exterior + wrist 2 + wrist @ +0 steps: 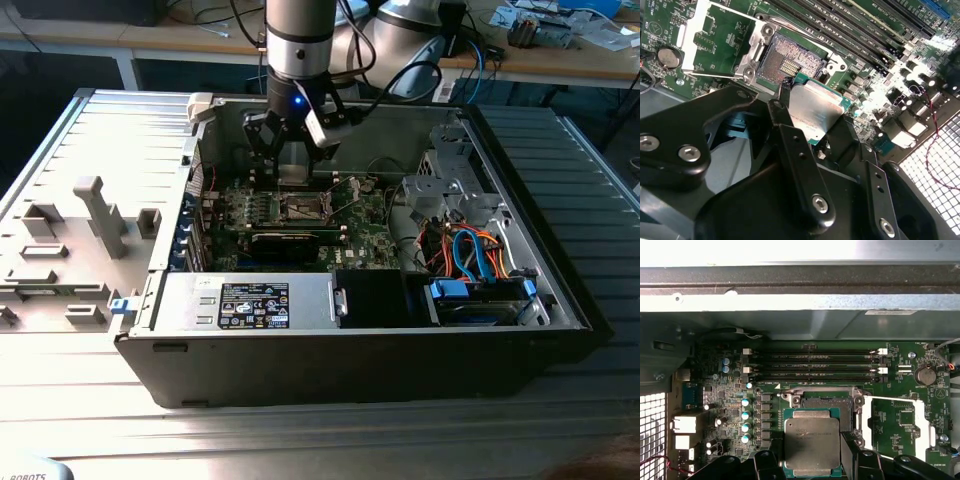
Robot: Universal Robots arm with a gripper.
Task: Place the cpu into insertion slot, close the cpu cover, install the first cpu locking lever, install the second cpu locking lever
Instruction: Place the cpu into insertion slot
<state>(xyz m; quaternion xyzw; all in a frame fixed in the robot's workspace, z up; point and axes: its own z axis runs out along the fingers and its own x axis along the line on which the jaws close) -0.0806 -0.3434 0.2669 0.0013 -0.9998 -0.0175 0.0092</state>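
Note:
My gripper [294, 158] hangs inside the open computer case, just above the green board. It is shut on the cpu [815, 111], a flat square chip with a dull silver top, pinched by its edges between the black fingers [782, 117]. In the first wrist view the cpu [812, 439] hovers partly over the insertion slot [826, 405], whose dark recess lies bare. The insertion slot [790, 61] sits just beyond the chip's edge. The cpu cover [702, 37] stands swung open beside the slot, a silver frame with a cut-out centre [867, 422]. A thin wire locking lever [890, 399] sticks out past it.
Long black memory slots [815, 365] run along one side of the socket, and a row of small capacitors [746, 415] along another. A coin battery [926, 375] lies past the cover. The case wall [800, 305] rises close behind. Power supply [260, 300] and cables [470, 250] fill the case's front.

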